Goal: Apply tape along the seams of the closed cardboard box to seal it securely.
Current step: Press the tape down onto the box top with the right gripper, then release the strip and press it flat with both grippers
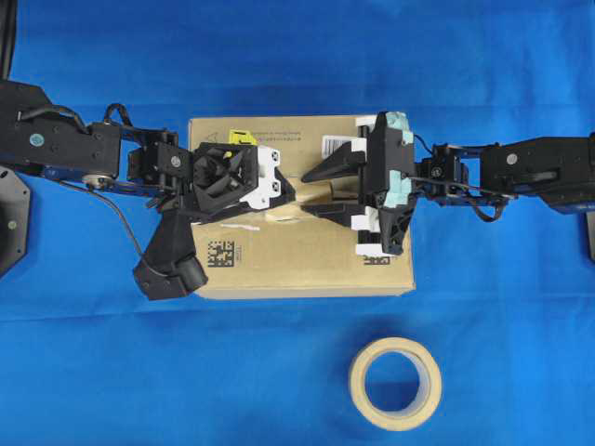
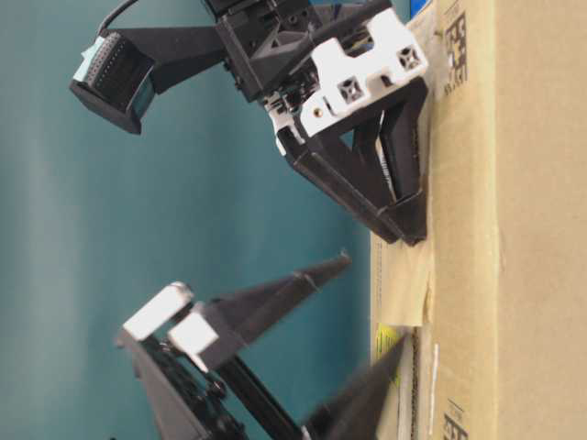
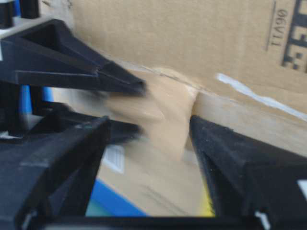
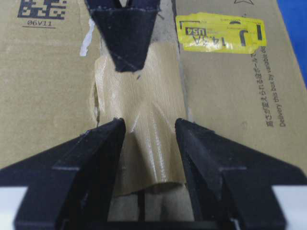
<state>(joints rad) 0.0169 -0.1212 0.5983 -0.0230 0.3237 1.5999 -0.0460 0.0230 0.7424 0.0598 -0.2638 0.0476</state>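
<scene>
The cardboard box [image 1: 297, 269] lies flat on the blue cloth. A short tan piece of tape [image 4: 144, 120] lies wrinkled over the seam [image 4: 141, 207] in the middle of the box top, its near end slightly lifted. My right gripper [image 4: 148, 136] is open, one finger on each side of the tape, low over the box [image 4: 48, 96]. My left gripper [image 3: 165, 143] is open and rolled on its side. Its lower finger [image 4: 124, 48] rests on the tape's far end, and the other stands off the box. From table level both grippers, left [image 2: 371, 310] and right [image 2: 408, 229], meet at the tape [image 2: 404, 284].
A round tan tape roll [image 1: 395, 383] lies on the blue cloth in front of the box. A yellow sticker [image 4: 220, 33] and a black square code [image 1: 220, 254] mark the box top. Both arms reach in from the sides over the box.
</scene>
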